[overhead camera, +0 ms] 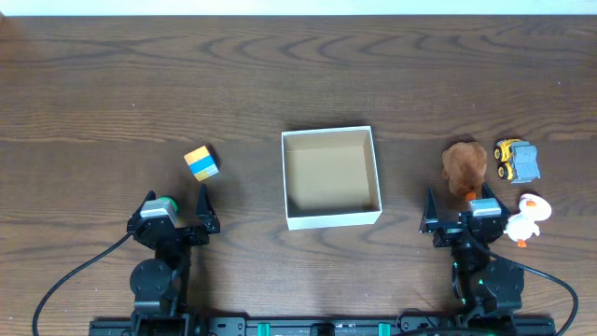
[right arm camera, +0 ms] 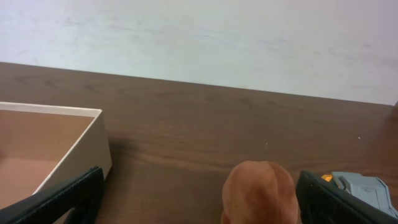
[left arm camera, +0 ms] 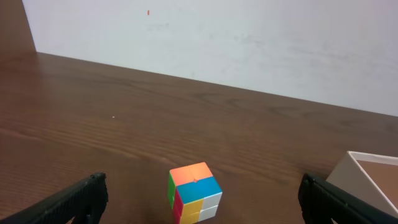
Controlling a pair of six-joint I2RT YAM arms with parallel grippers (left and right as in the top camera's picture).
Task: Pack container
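The container [overhead camera: 332, 220] is a square white cardboard box with a tan inside, empty, at the table's middle. Its corner shows in the left wrist view [left arm camera: 373, 180] and in the right wrist view [right arm camera: 87, 146]. A multicoloured puzzle cube [overhead camera: 201, 162] lies left of it, just ahead of my open left gripper [overhead camera: 175, 207]; in the left wrist view the cube [left arm camera: 194, 193] sits between the spread fingers [left arm camera: 202, 202]. My right gripper [overhead camera: 459, 207] is open, with a brown plush toy [overhead camera: 464, 166] just ahead; it shows in the right wrist view [right arm camera: 260, 193] between the fingers [right arm camera: 199, 199].
A yellow and grey toy truck [overhead camera: 516, 160] lies right of the plush; it also shows in the right wrist view [right arm camera: 364, 186]. A white toy duck [overhead camera: 527, 217] with orange feet lies beside my right gripper. A white wall stands behind the table's far edge.
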